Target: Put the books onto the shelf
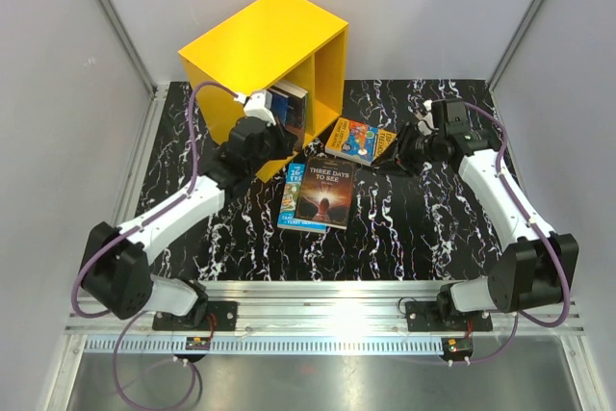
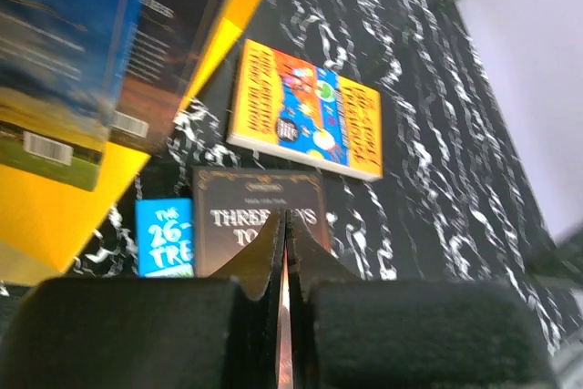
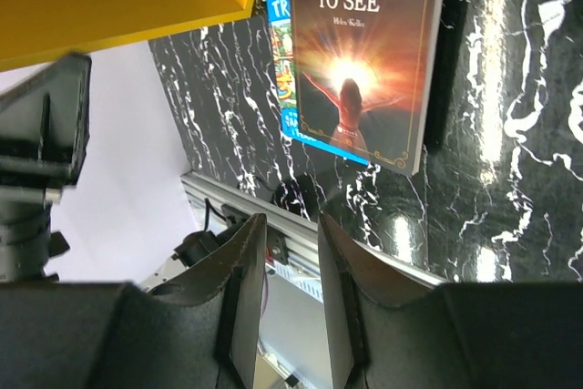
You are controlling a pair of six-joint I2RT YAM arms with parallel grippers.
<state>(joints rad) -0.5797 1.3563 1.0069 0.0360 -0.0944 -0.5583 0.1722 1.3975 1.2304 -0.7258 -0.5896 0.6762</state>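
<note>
The yellow shelf [image 1: 260,45] stands at the back left, with two books [image 1: 291,106] upright in one compartment; they also show as books in the shelf [image 2: 68,61]. On the table lie a dark "Three Days to See" book [image 1: 327,192] [image 3: 360,43] on top of a blue book [image 1: 290,204] [image 2: 164,241], and an orange-yellow book [image 1: 354,138] [image 2: 305,111]. My left gripper [image 1: 281,134] [image 2: 285,218] is shut and empty, hovering by the shelf's open front. My right gripper [image 1: 393,155] [image 3: 290,223] is at the orange-yellow book's right edge, jaws apart, nothing between them.
The black marbled table [image 1: 423,228] is bounded by grey walls at the sides and back. An aluminium rail [image 1: 327,300] with the arm bases runs along the near edge. The shelf's second compartment [image 1: 325,79] faces the lying books.
</note>
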